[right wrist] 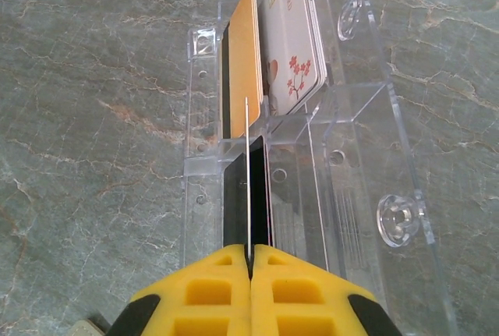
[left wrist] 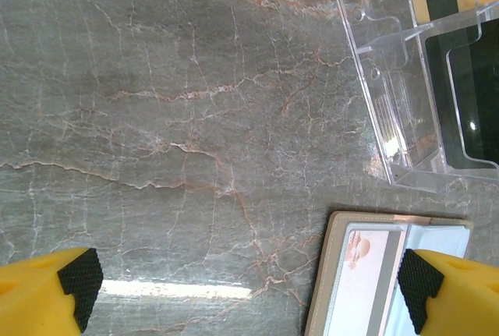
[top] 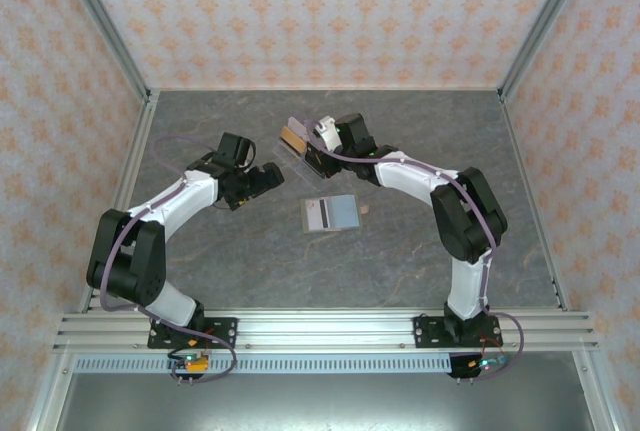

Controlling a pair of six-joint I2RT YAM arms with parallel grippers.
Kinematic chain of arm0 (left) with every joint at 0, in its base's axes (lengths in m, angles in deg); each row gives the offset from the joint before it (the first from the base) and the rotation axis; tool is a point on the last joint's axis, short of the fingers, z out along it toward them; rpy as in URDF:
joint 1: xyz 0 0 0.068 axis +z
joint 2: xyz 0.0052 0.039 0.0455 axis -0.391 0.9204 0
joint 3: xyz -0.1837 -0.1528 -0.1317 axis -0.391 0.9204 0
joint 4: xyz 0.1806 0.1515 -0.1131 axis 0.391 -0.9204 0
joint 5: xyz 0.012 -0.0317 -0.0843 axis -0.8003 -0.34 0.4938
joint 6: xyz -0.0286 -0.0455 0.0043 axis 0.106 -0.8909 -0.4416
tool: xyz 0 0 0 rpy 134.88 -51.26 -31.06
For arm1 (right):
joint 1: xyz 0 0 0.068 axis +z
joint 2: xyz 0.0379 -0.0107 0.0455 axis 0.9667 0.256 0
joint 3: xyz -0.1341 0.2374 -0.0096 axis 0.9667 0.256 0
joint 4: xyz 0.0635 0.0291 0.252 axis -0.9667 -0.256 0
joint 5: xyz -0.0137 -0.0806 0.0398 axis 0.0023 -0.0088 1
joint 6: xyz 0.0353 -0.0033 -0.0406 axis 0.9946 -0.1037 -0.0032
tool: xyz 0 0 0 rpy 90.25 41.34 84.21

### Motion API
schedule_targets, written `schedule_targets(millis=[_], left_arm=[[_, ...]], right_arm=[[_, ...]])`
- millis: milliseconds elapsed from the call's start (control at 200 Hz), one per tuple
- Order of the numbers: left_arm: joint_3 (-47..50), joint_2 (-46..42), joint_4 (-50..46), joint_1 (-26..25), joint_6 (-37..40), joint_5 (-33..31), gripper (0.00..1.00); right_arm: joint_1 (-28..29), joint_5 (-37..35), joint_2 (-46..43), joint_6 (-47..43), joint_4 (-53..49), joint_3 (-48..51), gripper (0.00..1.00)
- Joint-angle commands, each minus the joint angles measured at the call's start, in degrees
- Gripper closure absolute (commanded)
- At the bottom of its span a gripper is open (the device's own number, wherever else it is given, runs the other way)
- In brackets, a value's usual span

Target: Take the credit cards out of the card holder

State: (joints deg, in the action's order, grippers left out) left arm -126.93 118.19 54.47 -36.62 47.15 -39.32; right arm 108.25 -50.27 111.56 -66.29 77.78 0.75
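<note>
The clear plastic card holder (top: 292,143) stands at the middle back of the table, with a tan-orange card (right wrist: 245,63), a white flowered card (right wrist: 292,47) and a black card (right wrist: 236,203) in its slots. My right gripper (right wrist: 250,262) is shut on a thin card (right wrist: 248,172) seen edge-on, right above the black card's slot. In the top view the right gripper (top: 312,147) sits over the holder. An open card wallet with a pale blue inside lies flat on the table in front. My left gripper (left wrist: 249,285) is open and empty, low over the table beside the wallet and the holder (left wrist: 398,79).
The grey marble table (top: 400,261) is fenced by metal frame rails (top: 130,81) and patterned walls. A small tan closing tab sticks out on the right of the open wallet. The left gripper (top: 266,177) hovers just left of the holder.
</note>
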Motion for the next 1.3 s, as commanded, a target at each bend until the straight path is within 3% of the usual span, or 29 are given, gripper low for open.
schedule_targets(millis=[0,180,360,490,786,1001,1156,1296], left_arm=[[-1.32,0.68,0.32,0.33,0.66,1.08,0.0],[-1.41,0.85,0.58,0.33,0.48,1.54,0.0],[-1.67,0.81,0.4,0.31,0.42,1.92,0.0],[-1.86,0.7,0.67,0.31,-0.3,2.72,0.0],[-2.11,0.24,0.1,0.33,-1.86,2.86,0.0],[-1.73,0.14,0.53,0.24,-2.37,3.64,0.0],[-1.41,0.17,1.21,-0.74,-2.42,4.09,0.0],[-1.41,0.41,1.55,-2.49,-3.18,3.33,0.0]], right_arm=[[0.38,-1.63,0.89,-1.62,1.41,-1.92,0.98],[0.33,-1.54,1.8,-1.42,1.07,-2.6,0.89],[0.36,-1.29,1.46,-0.34,-0.4,-3.72,0.71],[0.33,0.37,-1.74,1.26,-1.13,-3.33,0.67],[0.36,-1.25,-13.75,18.15,-6.8,1.44,0.42],[0.85,-3.56,-19.64,31.7,-15.69,7.12,0.4],[0.92,1.54,-19.0,39.15,-18.62,10.76,0.44],[0.94,7.64,-15.63,45.43,-14.63,13.72,0.53]])
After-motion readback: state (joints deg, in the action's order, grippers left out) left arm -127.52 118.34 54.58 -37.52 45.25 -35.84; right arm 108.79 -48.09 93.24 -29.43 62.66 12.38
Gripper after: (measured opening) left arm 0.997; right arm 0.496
